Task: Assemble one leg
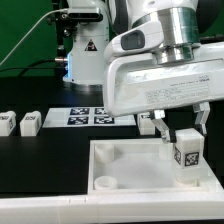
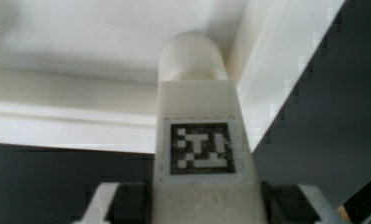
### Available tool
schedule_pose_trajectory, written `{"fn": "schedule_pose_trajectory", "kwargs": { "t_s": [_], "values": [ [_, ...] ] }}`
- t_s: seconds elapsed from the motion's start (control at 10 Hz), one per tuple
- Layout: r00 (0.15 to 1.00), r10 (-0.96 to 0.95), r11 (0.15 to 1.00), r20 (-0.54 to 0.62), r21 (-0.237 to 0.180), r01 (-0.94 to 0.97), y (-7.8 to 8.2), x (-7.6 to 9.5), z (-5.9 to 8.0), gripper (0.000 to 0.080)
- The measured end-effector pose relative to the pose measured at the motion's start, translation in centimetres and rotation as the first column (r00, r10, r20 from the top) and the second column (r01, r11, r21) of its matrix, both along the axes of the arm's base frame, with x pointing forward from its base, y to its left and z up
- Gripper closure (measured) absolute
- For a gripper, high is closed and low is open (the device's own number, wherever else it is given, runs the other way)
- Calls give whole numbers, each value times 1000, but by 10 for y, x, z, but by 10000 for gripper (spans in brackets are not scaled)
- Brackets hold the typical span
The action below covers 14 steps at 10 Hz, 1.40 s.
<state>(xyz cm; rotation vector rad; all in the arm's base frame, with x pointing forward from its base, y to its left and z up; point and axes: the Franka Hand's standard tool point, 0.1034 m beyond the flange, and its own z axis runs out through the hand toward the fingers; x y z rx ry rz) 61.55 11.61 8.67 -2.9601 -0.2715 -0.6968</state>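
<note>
My gripper (image 1: 184,138) is shut on the leg (image 1: 186,154), a small white post with a black-and-white tag on its face. It holds the leg upright over the right part of the large white tray-like piece (image 1: 120,165), close to its right-hand wall. In the wrist view the leg (image 2: 203,120) runs out from between the two fingers (image 2: 136,200), with its rounded tip over the tray's inner corner (image 2: 93,90). I cannot tell whether the tip touches the tray.
The marker board (image 1: 88,117) lies behind the tray. Two more white legs (image 1: 28,123) (image 1: 5,123) lie on the black table at the exterior view's left, and another (image 1: 146,121) shows behind my gripper. A robot base (image 1: 85,50) stands at the back.
</note>
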Motion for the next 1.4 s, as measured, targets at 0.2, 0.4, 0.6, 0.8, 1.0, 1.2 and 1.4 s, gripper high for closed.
{"fn": "schedule_pose_trajectory", "kwargs": {
  "t_s": [0.2, 0.4, 0.6, 0.8, 1.0, 1.2, 1.4],
  "values": [
    [1000, 1, 1000, 0, 0, -1, 0, 0, 0, 318],
    [1000, 1, 1000, 0, 0, -1, 0, 0, 0, 161],
    [1000, 1, 1000, 0, 0, -1, 0, 0, 0, 152],
    [1000, 1, 1000, 0, 0, -1, 0, 0, 0, 151],
    [1000, 1, 1000, 0, 0, -1, 0, 0, 0, 151],
    [996, 4, 1000, -94, -14, -6, -6, -4, 14, 151],
    [980, 10, 1000, -199, -23, -15, -7, -2, 21, 151]
  ]
}}
